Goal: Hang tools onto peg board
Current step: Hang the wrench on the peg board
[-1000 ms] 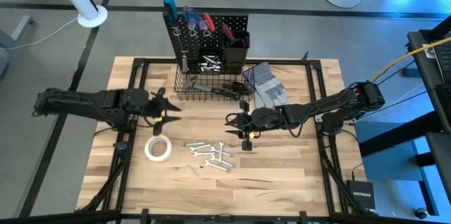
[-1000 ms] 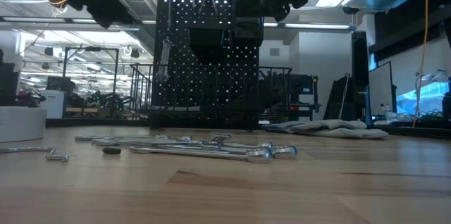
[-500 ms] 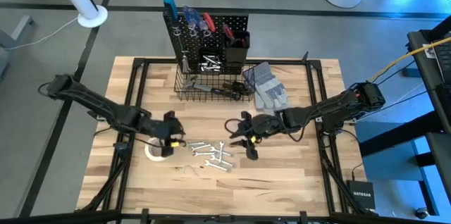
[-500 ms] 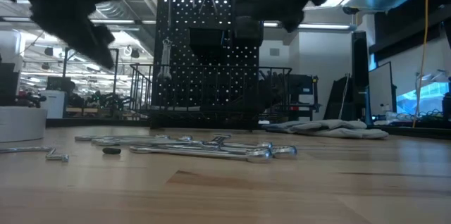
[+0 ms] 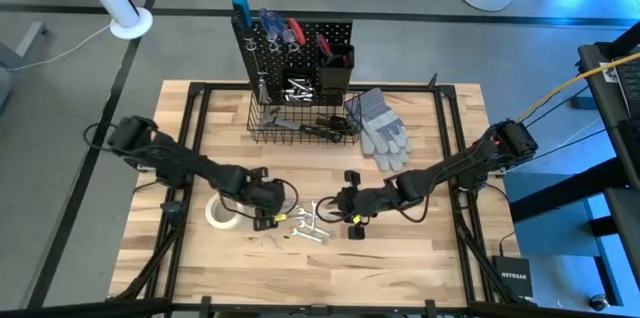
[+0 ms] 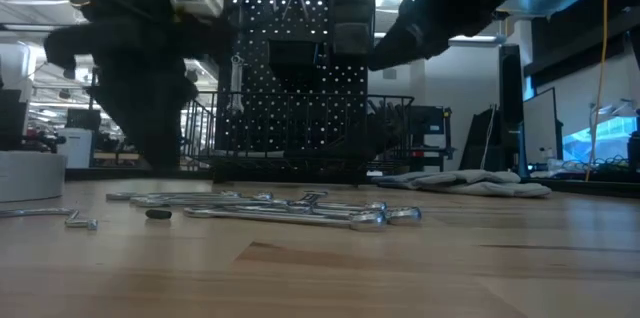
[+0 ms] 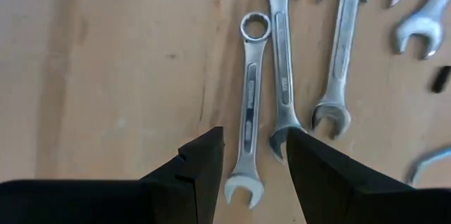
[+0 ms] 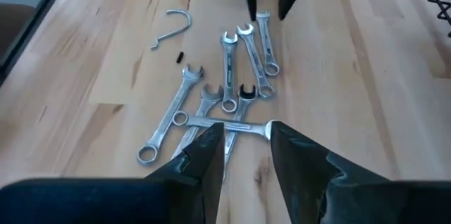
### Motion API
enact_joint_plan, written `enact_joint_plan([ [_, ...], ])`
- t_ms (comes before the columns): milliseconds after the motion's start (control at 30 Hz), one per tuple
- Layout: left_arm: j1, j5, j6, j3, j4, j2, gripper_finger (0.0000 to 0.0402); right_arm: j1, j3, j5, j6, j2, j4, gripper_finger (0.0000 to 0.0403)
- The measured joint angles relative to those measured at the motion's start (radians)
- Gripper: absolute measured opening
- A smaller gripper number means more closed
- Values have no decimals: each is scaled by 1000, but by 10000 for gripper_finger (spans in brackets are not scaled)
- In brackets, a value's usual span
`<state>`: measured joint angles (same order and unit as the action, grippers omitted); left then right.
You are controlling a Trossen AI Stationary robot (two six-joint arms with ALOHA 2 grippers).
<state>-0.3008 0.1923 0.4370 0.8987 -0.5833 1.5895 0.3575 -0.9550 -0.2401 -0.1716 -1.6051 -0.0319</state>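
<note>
The left gripper [image 7: 254,157] is open above one wrench [image 7: 250,111], its jaws on both sides; the right gripper [image 8: 246,146], also open, hangs just right of the wrench pile [image 5: 303,221] near the tabletop's [image 5: 400,258] middle.

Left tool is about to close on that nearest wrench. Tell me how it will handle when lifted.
The wrench looks like solid bright metal, so probably stiff and fairly heavy for its size. It lies flat on the table, so it should not roll. Its polished shank may slip or pivot in the left tool, whose fingers straddle it near one end rather than mid-length.
</note>
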Motion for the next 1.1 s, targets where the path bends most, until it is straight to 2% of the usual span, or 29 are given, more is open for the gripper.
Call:
enact_joint_plan([
  [167,50,-33,-47,32,-11,86,148,2,0,-8,23,-1,3,122],
  [400,107,-73,-65,33,2,99,148,2,0,-14,27,-1,7,122],
  [800,111,-139,-77,33,54,101,148,2,0,-14,28,0,5,122],
  [1100,113,-136,-72,33,65,105,148,2,0,-14,28,0,5,122],
])
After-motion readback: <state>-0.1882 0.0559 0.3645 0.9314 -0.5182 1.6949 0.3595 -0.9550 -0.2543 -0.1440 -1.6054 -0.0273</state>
